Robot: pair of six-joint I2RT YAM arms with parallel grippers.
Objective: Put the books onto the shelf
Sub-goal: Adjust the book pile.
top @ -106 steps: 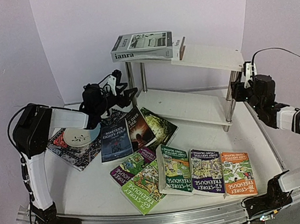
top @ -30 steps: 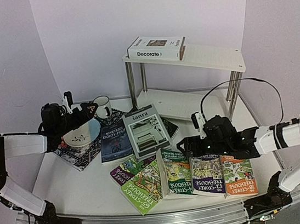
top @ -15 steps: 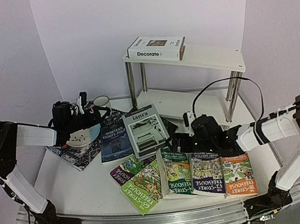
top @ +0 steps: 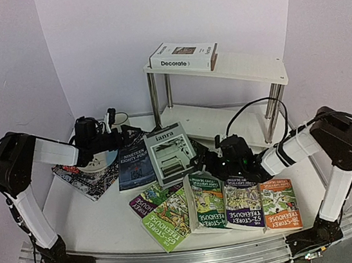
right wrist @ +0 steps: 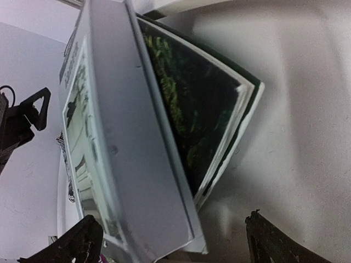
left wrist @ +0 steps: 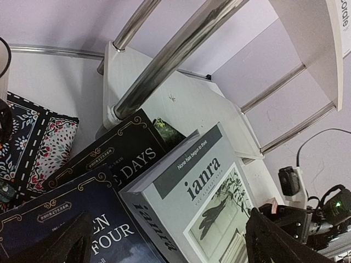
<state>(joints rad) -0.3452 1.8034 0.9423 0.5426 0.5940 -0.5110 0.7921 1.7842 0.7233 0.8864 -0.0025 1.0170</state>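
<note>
The white desk carries a two-tier shelf of white boards on chrome legs at the back right. A black-and-white patterned placemat lies on the left, and colourful cartoon-covered paperback books lie flat along the front.

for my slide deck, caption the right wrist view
Open right end effector facing a thick grey-white book resting atop a dark green-covered book

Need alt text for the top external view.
Two arms reach over a table strewn with paperbacks. The right gripper sits beside a grey "ianra" book lying on darker ones; the left gripper is by a bowl on a placemat. One white book lies atop the shelf.
</note>
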